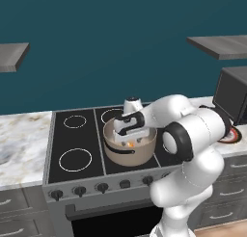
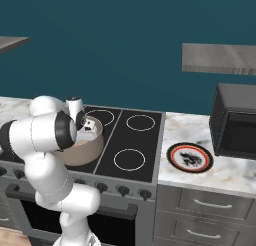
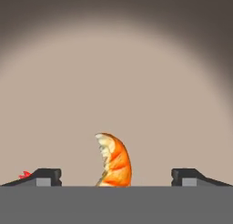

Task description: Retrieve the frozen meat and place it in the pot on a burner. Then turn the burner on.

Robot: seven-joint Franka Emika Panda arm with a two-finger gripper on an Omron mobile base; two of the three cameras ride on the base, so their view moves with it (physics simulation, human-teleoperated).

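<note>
Meat step looks done: frozen meat lying on the floor of the beige pot, midway between the two fingertips and touching neither. Pincer spread wide apart, clamped on nothing, hanging just inside the pot's rim. Pot standing on a burner of the black stovetop, under the pincer.

Left to do, judging from this: lift out and turn the matching knob in the knob row, below and in front of the pincer.

Hard to make out: which knob serves this burner; burner ring itself hidden under the pot. Meat a mere orange speck from the base. Small red sliver beside the left fingertip, unidentifiable.
</note>
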